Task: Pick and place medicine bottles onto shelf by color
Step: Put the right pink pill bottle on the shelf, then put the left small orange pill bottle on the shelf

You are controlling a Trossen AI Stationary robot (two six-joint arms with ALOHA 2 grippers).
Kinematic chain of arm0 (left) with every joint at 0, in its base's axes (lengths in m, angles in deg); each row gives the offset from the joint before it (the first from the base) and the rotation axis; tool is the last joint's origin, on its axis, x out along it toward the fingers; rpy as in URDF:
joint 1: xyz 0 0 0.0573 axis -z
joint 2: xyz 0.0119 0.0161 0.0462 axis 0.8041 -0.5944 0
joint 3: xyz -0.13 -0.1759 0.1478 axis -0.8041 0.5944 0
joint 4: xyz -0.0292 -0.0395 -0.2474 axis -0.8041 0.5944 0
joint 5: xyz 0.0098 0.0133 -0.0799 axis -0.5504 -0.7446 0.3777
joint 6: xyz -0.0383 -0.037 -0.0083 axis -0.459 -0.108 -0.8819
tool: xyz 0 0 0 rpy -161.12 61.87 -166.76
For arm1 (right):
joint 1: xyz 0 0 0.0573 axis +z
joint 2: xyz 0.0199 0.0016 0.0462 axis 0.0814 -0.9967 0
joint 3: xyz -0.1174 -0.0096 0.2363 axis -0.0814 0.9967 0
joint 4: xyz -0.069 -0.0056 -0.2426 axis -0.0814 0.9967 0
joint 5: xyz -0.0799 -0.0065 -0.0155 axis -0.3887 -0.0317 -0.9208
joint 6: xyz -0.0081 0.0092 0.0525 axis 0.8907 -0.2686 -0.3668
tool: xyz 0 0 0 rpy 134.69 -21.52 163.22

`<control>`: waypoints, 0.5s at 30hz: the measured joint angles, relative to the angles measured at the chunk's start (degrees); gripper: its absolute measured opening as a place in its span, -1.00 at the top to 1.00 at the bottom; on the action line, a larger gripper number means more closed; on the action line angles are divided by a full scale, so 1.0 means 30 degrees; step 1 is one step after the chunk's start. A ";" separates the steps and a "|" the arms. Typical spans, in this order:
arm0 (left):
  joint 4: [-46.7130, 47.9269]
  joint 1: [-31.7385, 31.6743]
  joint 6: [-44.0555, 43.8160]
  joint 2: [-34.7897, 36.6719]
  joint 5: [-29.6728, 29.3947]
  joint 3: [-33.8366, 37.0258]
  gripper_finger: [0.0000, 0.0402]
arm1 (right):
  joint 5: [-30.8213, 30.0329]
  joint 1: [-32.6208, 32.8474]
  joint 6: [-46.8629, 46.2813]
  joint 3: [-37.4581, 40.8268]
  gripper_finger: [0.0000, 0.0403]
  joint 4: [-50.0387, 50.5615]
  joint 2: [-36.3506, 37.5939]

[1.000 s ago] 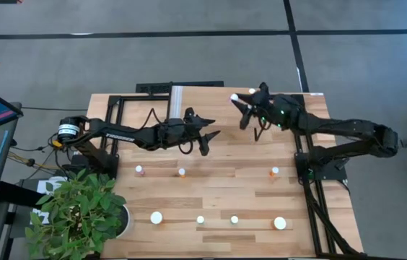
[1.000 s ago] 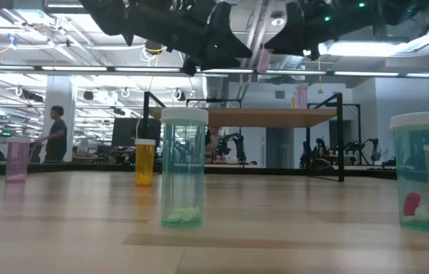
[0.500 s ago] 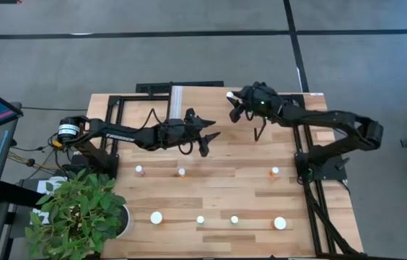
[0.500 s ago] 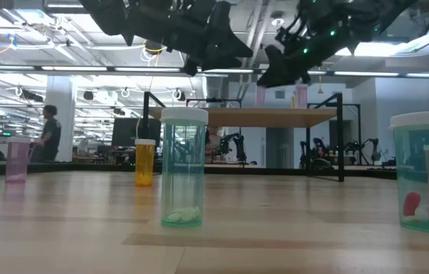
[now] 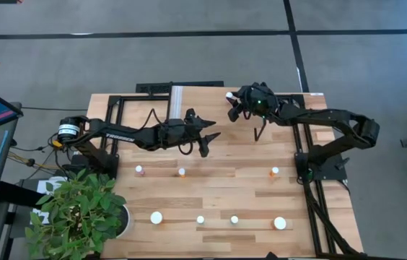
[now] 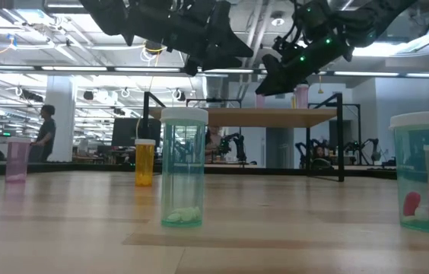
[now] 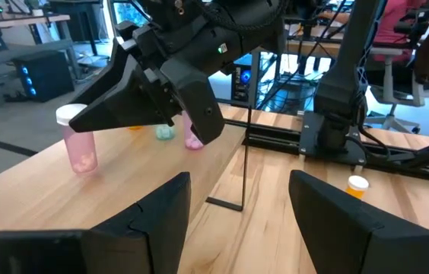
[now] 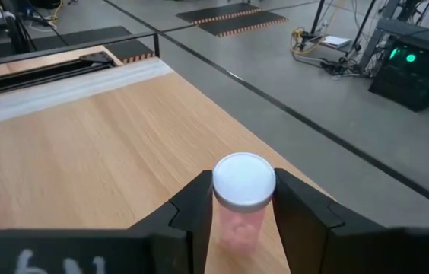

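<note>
Bottles: high view shows seven still on the bench (image 5: 218, 195) — pink bottle (image 5: 139, 170), orange bottle (image 5: 182, 172) and a second orange one (image 5: 275, 172) in the middle row, four white caps along the near row. Right claw (image 5: 232, 101) sits over the shelf (image 5: 211, 101) at the far edge, white cap between its fingers. Left claw (image 5: 207, 141) hangs above the bench centre, fingers apart, holding nothing.

Low view: green bottle (image 6: 183, 167) closest, another green one (image 6: 421, 171) at the right edge; shelf top (image 6: 268, 116) behind with what looks like two pink bottles standing on it, partly hidden by the arm.

Left wrist view: left fingers wide apart; right claw (image 7: 176, 125) over the shelf, one pink bottle (image 7: 76, 138) free-standing beside it.

Right wrist view: right claw (image 8: 243, 217) clamped on a held pink bottle (image 8: 243, 199), upright, over the shelf board (image 8: 85, 144).
</note>
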 joint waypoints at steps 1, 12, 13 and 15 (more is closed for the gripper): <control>0.0000 0.0000 0.0000 0.0000 0.0000 0.0000 -0.06 | 0.0000 0.0000 -0.0075 0.0000 0.23 -0.0007 0.0013; 0.0007 0.0000 0.0007 0.0000 0.0000 0.0000 -0.06 | 0.0000 0.0000 -0.0017 -0.0019 -0.03 0.0012 0.0028; 0.0007 0.0000 0.0007 0.0000 0.0000 0.0000 -0.06 | 0.0000 0.0000 0.0056 -0.0094 -0.05 0.0077 0.0028; 0.0028 0.0000 0.0007 0.0000 0.0000 0.0000 -0.06 | -0.0004 0.0000 0.0260 -0.0382 -0.07 0.0139 0.0064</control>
